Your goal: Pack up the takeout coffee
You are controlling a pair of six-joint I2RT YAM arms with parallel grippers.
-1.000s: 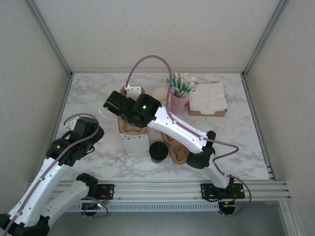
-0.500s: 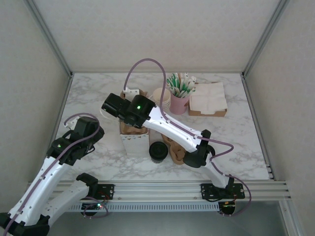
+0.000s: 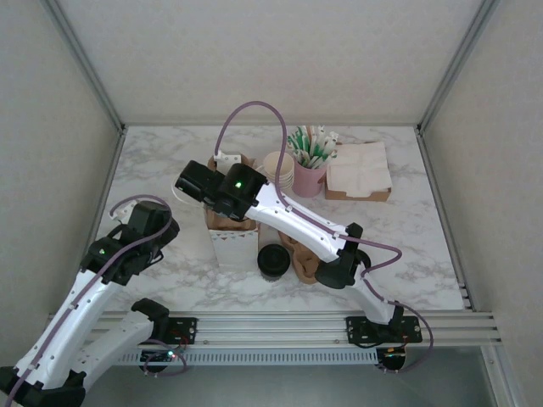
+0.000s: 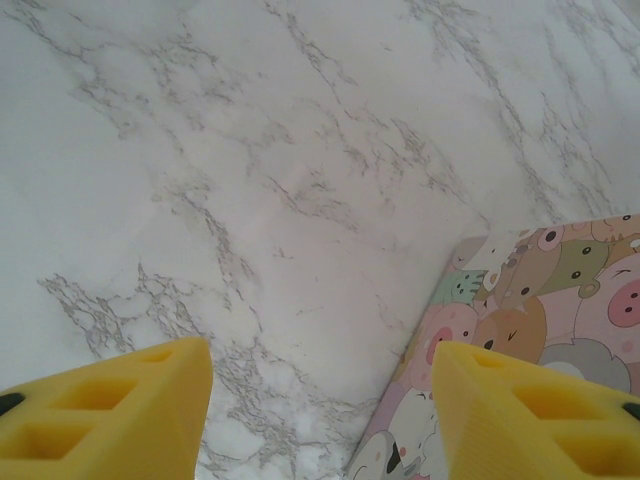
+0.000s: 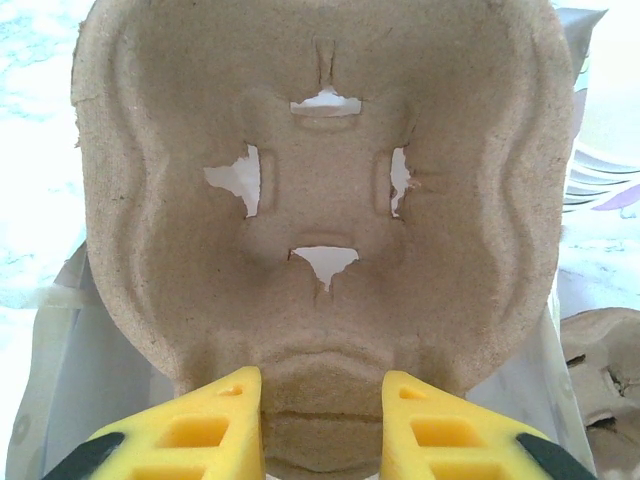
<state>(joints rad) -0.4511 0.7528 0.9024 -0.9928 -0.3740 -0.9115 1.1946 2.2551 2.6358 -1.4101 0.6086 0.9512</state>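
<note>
Grip first: the right gripper has its yellow fingers drawn fairly close and clamped on the lower edge of a pulp cup carrier, whose brown moulded face rises through the middle of the wrist view with four torn slots in it. In the overhead view that gripper sits left of centre, above a white paper bag.

The left gripper stands wide apart with nothing between its fingers, hanging over bare marble table. At the lower right of its view lies a corner of the bag (printed with cartoon animals, pigs and bears among them).

The takeout coffee, black lid up, stands on the table just below centre of the overhead view, right of the bag and touching or just beside a second pulp carrier. A stack of paper cups stands further up the frame.
</note>
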